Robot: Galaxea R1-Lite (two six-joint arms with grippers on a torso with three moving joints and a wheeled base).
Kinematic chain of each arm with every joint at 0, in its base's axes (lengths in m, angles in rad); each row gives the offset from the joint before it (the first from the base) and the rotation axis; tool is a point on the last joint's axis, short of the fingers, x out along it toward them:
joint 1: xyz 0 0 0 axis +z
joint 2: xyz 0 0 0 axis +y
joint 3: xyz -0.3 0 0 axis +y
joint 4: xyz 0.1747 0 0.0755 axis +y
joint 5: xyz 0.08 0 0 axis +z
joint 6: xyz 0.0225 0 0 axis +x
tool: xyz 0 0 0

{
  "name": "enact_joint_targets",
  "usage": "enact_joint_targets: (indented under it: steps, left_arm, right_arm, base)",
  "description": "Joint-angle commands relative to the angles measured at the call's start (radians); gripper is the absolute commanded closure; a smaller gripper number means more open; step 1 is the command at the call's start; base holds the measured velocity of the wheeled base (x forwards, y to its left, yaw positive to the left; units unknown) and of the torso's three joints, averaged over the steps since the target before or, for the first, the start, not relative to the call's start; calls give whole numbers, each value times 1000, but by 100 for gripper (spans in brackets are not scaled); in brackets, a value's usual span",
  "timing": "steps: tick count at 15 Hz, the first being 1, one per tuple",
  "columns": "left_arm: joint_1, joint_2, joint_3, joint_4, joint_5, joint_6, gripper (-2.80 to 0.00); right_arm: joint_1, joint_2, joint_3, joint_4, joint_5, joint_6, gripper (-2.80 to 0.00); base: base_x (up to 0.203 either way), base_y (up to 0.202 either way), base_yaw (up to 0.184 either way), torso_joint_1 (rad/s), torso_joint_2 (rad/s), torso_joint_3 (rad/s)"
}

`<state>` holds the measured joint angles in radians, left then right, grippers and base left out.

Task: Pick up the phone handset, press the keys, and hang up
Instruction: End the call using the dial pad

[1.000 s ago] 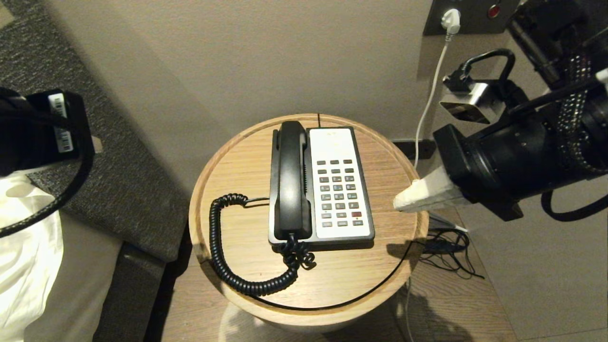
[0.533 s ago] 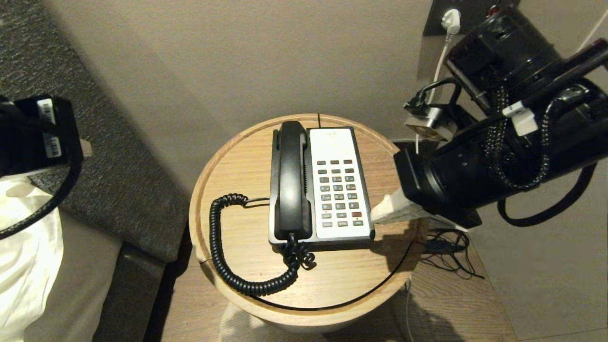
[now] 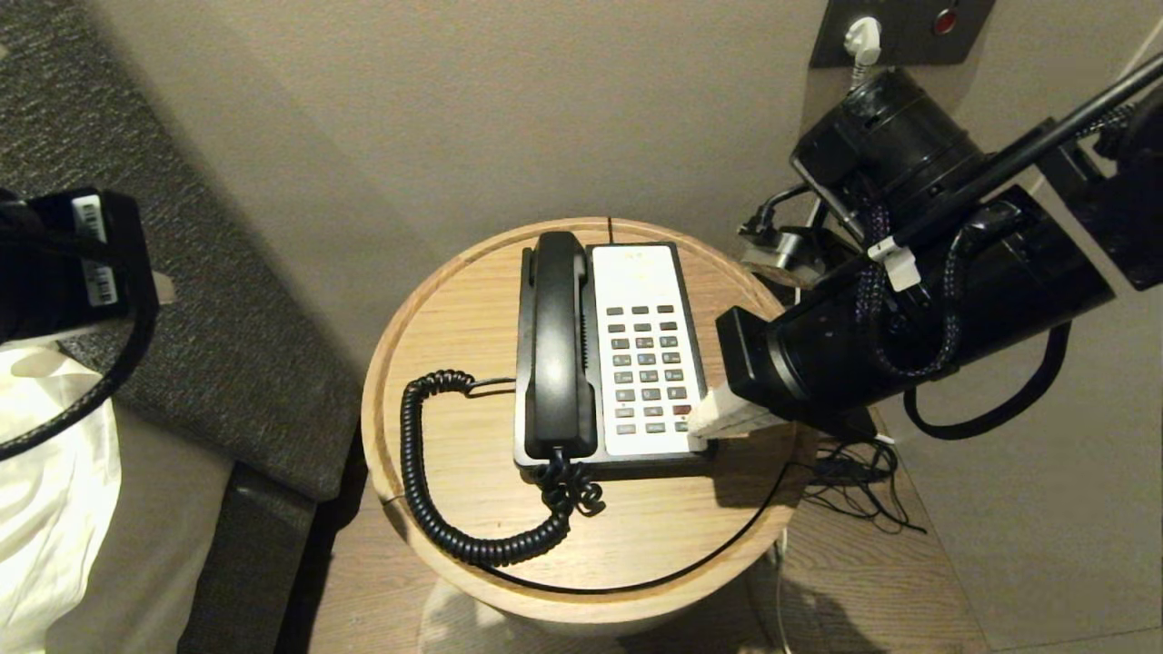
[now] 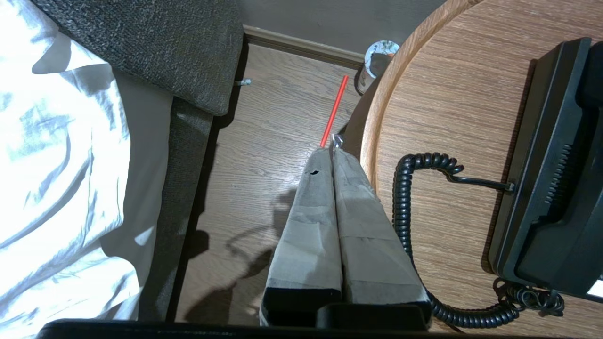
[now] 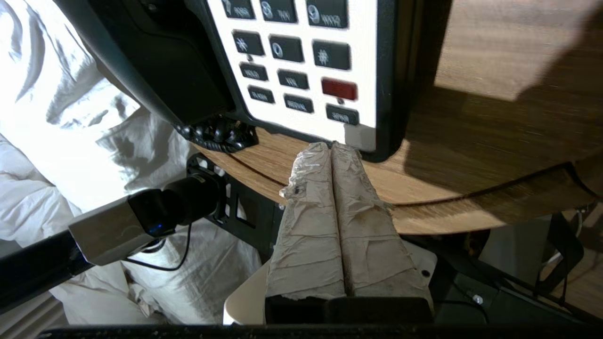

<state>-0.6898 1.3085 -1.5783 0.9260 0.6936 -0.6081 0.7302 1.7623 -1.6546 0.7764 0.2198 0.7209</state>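
Bed: at nine o'clock of the head view we see rumpled white bedding [image 3: 45, 472] beside a grey woven upholstered panel [image 3: 227, 363].
Left gripper: our left gripper [image 4: 333, 147] hangs off the table's nine o'clock edge, above the brown wood-plank floor [image 4: 264, 155]; its two tape-wrapped fingers [image 4: 315, 226] are pressed flat together with nothing between them.
Straw: a thin red straw [image 4: 334, 110] lies on the floor just past the left fingertips.
Table: the round light-wood side table with a raised rim [image 3: 454, 300] sits at the centre of the head view.
Cord: the black coiled cord [image 3: 418, 472] loops over the table from nine o'clock round to six o'clock of the phone.
Handset: the long black plastic phone handset with bulbous ends [image 3: 554, 345] lies in its cradle along the nine o'clock side of the base, untouched by either gripper.
Base: the black-and-white rectangular phone base [image 3: 645, 272] carries dark keys and one red key [image 5: 339, 88].
Right gripper: our right gripper [image 3: 698, 423] reaches in from three o'clock, its pale taped fingers [image 5: 325, 221] closed tight against each other and empty; the tips sit at the base's five o'clock corner, just beside the lowest keys. We cannot tell whether they touch the base.
Wall: at one o'clock a white plug [image 3: 861, 38] sits in a dark wall plate [image 3: 909, 45].
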Motion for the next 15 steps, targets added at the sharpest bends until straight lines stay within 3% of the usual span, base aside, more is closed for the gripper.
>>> enact_joint_targets:
  steps: [1,15]
  left_arm:
    - [-1,-1,1,7,4,-4,0]
    - [9,-28,34,4,-8,-5,0]
  right_arm:
    - [0,13,-13,4,1,3,0]
    - [-3,46,-24,-13,-24,-10,0]
  base:
    - [0,0,0,0,0,0]
    - [0,0,0,0,0,0]
